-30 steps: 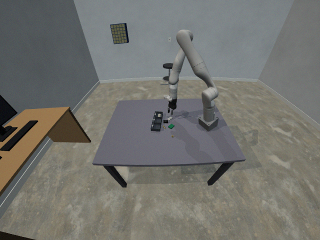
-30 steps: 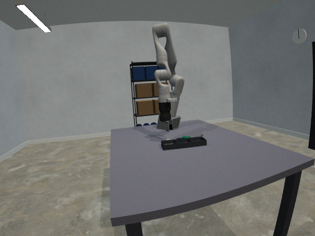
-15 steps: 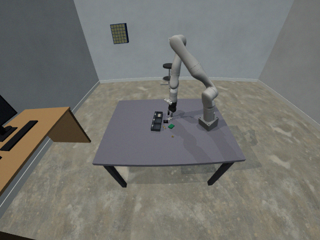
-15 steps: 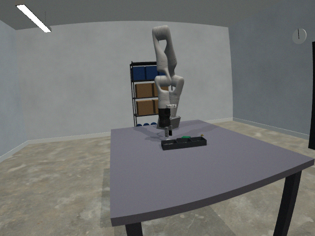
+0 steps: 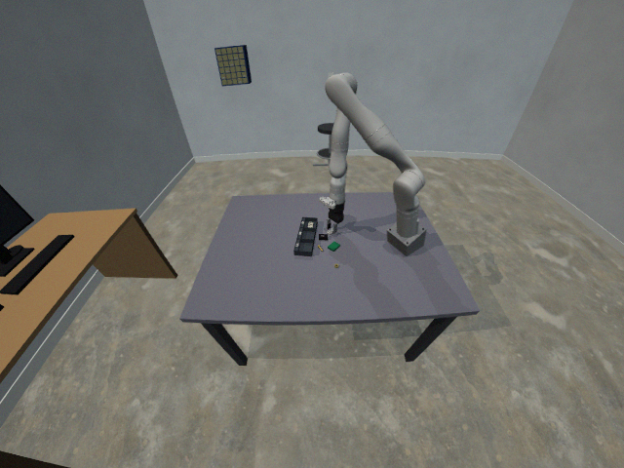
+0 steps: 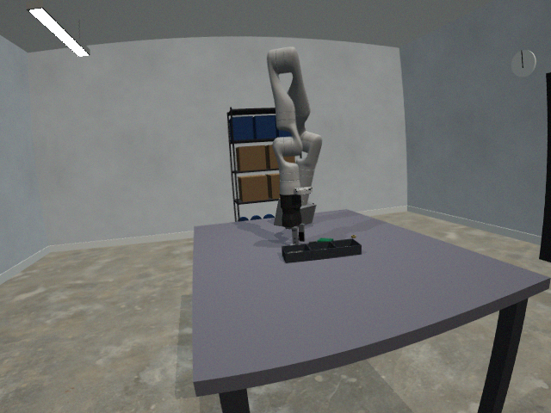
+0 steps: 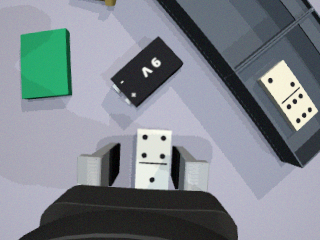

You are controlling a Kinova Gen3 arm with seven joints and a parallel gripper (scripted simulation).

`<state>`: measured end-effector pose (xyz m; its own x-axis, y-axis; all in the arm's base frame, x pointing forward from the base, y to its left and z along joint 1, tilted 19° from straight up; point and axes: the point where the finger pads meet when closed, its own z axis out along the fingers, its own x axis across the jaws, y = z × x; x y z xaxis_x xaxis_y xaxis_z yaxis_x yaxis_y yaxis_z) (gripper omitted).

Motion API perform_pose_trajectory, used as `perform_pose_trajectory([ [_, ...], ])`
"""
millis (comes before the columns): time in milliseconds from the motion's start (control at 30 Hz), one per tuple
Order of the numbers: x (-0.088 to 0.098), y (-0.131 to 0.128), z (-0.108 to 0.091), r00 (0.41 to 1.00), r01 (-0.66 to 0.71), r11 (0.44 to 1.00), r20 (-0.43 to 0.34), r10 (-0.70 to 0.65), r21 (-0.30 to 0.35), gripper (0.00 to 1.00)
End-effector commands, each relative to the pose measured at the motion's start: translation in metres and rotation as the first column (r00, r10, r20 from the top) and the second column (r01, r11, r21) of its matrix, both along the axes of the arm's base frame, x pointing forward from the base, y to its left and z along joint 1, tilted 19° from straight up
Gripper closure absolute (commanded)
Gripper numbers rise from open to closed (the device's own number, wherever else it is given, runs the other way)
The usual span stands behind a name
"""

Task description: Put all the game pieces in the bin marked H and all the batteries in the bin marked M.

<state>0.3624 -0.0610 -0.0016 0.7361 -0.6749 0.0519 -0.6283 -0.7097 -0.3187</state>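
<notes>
In the wrist view a white domino [image 7: 152, 159] lies on the table between the open fingers of my gripper [image 7: 145, 159], with a gap on each side. A black 9V battery [image 7: 146, 71] lies just beyond it. A second domino [image 7: 288, 94] lies in one end compartment of the dark three-compartment bin [image 7: 250, 34]. The middle compartment [image 7: 214, 7] looks empty. In the top view the gripper [image 5: 331, 227] stands low over the table beside the bin [image 5: 305, 235].
A small yellow ring [image 5: 334, 265] lies nearer the table's front. The arm's base [image 5: 406, 240] stands to the right.
</notes>
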Motion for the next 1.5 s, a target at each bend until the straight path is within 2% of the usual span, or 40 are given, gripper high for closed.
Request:
perform_pose_trajectory([
  [0, 0.001, -0.003, 0.000, 1.000, 0.004, 1.000, 0.001, -0.004, 0.000, 0.21],
  [300, 0.001, -0.006, -0.001, 1.000, 0.004, 1.000, 0.001, -0.004, 0.000, 0.21],
  [600, 0.004, -0.003, -0.012, 1.000, 0.004, 1.000, 0.001, -0.004, 0.000, 0.21],
  [1100, 0.004, -0.003, -0.012, 1.000, 0.004, 1.000, 0.001, -0.004, 0.000, 0.21],
  [1133, 0.004, -0.003, -0.012, 1.000, 0.004, 1.000, 0.001, -0.004, 0.000, 0.51],
  [1467, 0.004, -0.003, -0.012, 1.000, 0.004, 1.000, 0.001, -0.004, 0.000, 0.51],
])
